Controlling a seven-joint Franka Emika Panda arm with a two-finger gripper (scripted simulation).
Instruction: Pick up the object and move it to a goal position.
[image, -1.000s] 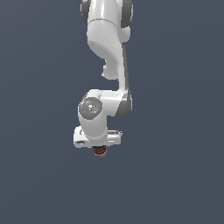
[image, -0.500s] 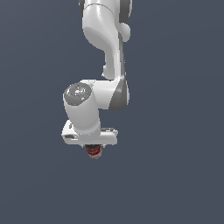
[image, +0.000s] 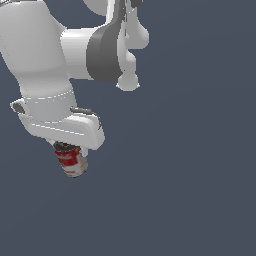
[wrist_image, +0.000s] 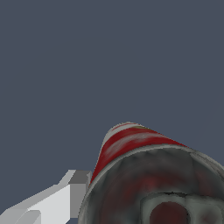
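The red-and-white can (image: 71, 160) is held in the closed pincer (image: 70, 149), hanging slightly tilted beneath the hand. For the carry, the grip is best kept firm and swings avoided.

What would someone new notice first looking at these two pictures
The big white arm fills the upper part of the exterior view's left, against a plain dark backdrop. Under it hangs the gripper, closed on a small red-and-white can that sticks out below, tilted. In the wrist view that can looms huge and close, with one pale finger beside it.
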